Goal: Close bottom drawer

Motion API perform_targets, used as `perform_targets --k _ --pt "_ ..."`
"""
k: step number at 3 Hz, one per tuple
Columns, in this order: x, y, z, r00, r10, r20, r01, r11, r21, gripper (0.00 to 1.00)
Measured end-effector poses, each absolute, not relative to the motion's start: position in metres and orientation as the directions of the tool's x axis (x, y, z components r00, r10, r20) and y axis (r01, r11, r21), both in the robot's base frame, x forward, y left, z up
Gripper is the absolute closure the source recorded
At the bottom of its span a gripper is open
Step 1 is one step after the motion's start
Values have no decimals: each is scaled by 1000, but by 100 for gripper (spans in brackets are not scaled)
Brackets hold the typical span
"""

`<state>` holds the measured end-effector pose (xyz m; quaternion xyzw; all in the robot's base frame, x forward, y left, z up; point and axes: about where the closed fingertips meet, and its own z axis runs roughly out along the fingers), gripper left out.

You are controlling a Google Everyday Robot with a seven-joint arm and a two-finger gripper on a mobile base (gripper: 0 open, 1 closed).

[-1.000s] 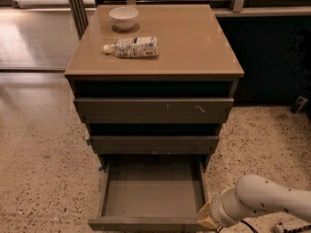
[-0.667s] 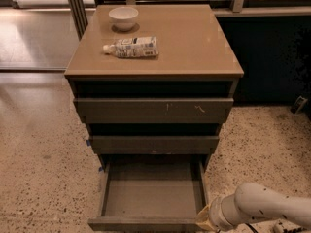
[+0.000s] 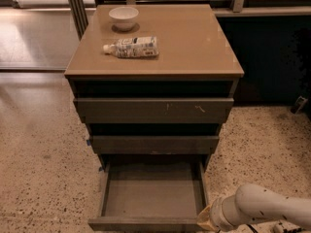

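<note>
bottom drawer (image 3: 151,198), a shallow grey-brown box, stands open; pale rounded tool (image 3: 206,220) at its front corner, grip impossible to tell.

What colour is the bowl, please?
The bowl is white in the camera view; the gripper is by the bottom drawer.

Bottom drawer (image 3: 151,198) open; claw (image 3: 206,221) at its front corner; bowl (image 3: 123,17), bottle (image 3: 132,47) on cabinet top (image 3: 194,42)
</note>
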<state>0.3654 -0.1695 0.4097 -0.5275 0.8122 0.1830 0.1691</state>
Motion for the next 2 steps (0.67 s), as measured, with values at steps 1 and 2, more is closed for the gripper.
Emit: perform_targets --k 1,2 --pt "360 -183 384 -387 -803 -454 -918 380 111 100" --pt "350 -195 347 -401 -798 -450 -913 389 123 100"
